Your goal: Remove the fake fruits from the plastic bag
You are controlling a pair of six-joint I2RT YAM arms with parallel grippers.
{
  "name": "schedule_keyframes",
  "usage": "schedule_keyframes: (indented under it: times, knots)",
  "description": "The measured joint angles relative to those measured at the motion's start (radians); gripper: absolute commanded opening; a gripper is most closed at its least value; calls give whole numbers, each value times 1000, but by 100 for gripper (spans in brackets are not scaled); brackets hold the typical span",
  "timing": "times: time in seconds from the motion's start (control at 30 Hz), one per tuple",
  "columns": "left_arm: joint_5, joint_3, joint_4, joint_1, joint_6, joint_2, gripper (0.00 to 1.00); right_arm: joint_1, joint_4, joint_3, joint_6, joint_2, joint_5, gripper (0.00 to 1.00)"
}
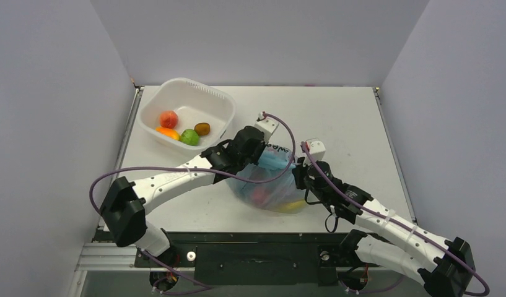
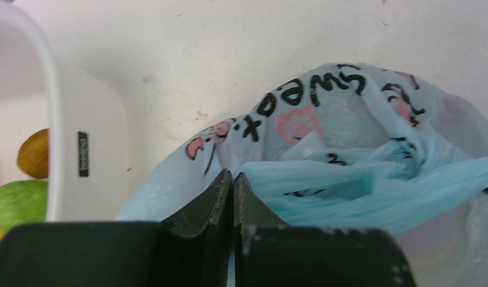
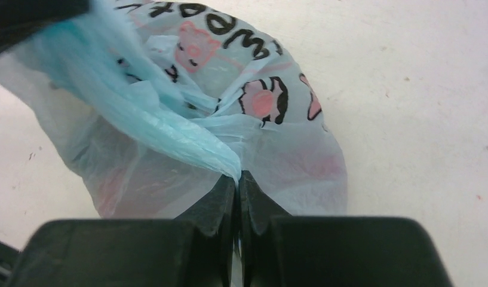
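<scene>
While the plastic bag (image 1: 272, 185) lies in the middle of the bench (image 1: 337, 117), a little toward the near edge, both arms reach in and meet over it. The left end effector (image 2: 232, 177) is clenched on the bag's far-left top. In the left wrist view its two dark fingers press flat together, and a pleated band of light-blue film starts right at their tips and runs off to the right. The right end effector (image 3: 238, 179) is clenched too, on the bag's right side. A twisted strand of the same film runs straight into its closed fingertips, so it is grasping the bag. That strand stretches up and to the left in the right wrist view, toward a dark shape at the picture's corner.

The film is thin and see-through, printed with black lettering and pink cartoon faces. Through it the fake fruits (image 1: 261, 195) still inside show as blurred colour, a red patch near the middle and a yellow piece (image 1: 292, 205) at the near right bottom. Their shapes cannot be made out.

At the far left of the bench stands a white tub (image 1: 220, 99), close beside the bag. It holds a red-orange fruit (image 1: 168, 119), an orange-yellow piece (image 1: 168, 132) just near of it, a lime-green piece (image 1: 189, 137) and a brown oval piece (image 1: 202, 129).
</scene>
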Motion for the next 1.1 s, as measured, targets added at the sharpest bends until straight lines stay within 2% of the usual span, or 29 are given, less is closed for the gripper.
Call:
schedule_keyframes:
  times: [0.17,0.23,0.33,0.43,0.5,0.63,0.9,1.03,1.1]
  knots:
    - [-124,-136,93,-1,5,-177,0,-11,12,-104,126,-115,106,0]
    - [-152,-177,142,-1,5,-254,0,-29,13,-134,160,-158,113,3]
    - [-153,-201,209,-1,5,-312,0,-47,29,-134,163,-167,97,18]
    - [-140,-208,249,-1,5,-319,0,-53,18,-109,114,-141,60,43]
    - [-132,-212,251,-1,5,-319,0,-53,6,-68,60,-117,16,55]
    - [-105,-223,262,-2,5,-319,0,-53,9,15,-20,-89,-56,65]
    - [-68,-262,305,-17,13,-344,0,-66,108,126,-57,66,-172,66]
    - [-68,-275,322,-26,28,-366,0,-66,161,178,-46,209,-241,58]
    - [-68,-275,327,-29,32,-371,0,-66,185,202,-40,272,-252,50]
